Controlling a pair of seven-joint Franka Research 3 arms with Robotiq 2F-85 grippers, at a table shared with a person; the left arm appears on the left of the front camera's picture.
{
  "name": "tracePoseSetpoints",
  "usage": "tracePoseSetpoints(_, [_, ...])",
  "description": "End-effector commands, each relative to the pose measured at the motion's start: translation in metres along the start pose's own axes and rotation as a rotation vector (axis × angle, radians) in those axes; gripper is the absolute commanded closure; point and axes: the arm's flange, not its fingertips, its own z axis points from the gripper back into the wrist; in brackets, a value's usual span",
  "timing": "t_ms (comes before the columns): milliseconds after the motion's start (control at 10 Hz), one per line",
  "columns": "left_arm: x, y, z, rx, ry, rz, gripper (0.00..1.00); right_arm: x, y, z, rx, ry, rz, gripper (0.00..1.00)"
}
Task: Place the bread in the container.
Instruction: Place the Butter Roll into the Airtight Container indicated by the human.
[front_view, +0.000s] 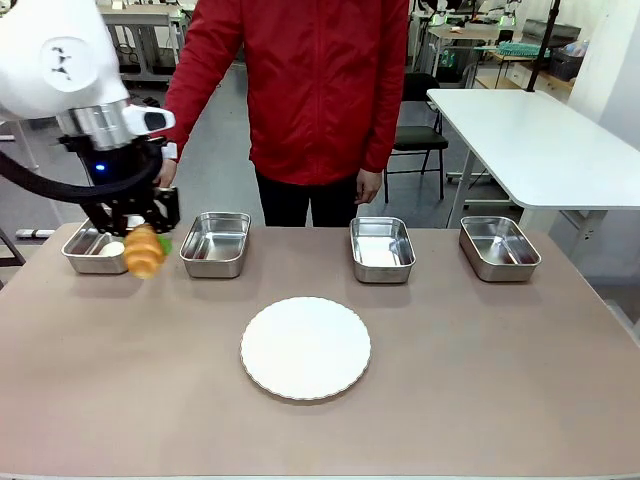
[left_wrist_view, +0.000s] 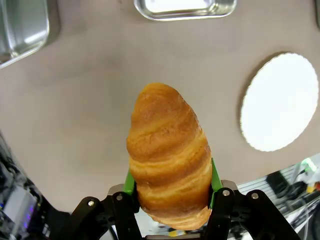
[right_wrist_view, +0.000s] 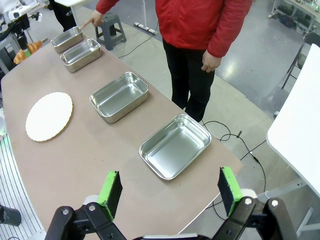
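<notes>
Left gripper is clenched on the bread: in the left wrist view the green pads press the croissant's lower flanks from both sides, and most of its length stands out beyond the fingertips. It hangs clear of the tabletop.

Position relative to the container, the steel tray at the far-left end of the row: the bread is at that tray's near right corner, overlapping its rim in the front view, with the next tray just to the right. Whether it is truly over the tray's basin or short of it cannot be settled from this angle. A person's hand reaches down behind the arm; the right wrist view shows a finger pointing at the far-left tray, which I take as the indicated target.

Right gripper is released, jaws wide, hovering off the opposite end of the row near the last tray. White plate sits bare in front of the row.

Judgement, step in hand: carry and lower into the container.
- Shift the bread away from the plate until it is centred over the basin, not the rim.
- Align its long axis with the tray's long side, since the basin is shallow and small.
- Lower until close to the floor before letting go; a high drop could bounce it over the rolled rim.
- Mind the person's hand at the tray's far side.
</notes>
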Motion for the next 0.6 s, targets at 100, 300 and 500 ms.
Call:
tracePoseSetpoints(100, [0.0,0.0,0.0,0.0,0.0,0.0,0.41,0.001,0.0,0.001,0.003,-0.011,0.006,0.0])
tracePoseSetpoints(300, [0.0,0.0,0.0,0.0,0.0,0.0,0.41,0.001,0.0,0.001,0.003,-0.011,0.006,0.0])
tracePoseSetpoints(500, [0.001,-0.001,-0.004,0.002,-0.007,-0.03,0.41,0.001,0.0,0.001,0.003,-0.011,0.006,0.0])
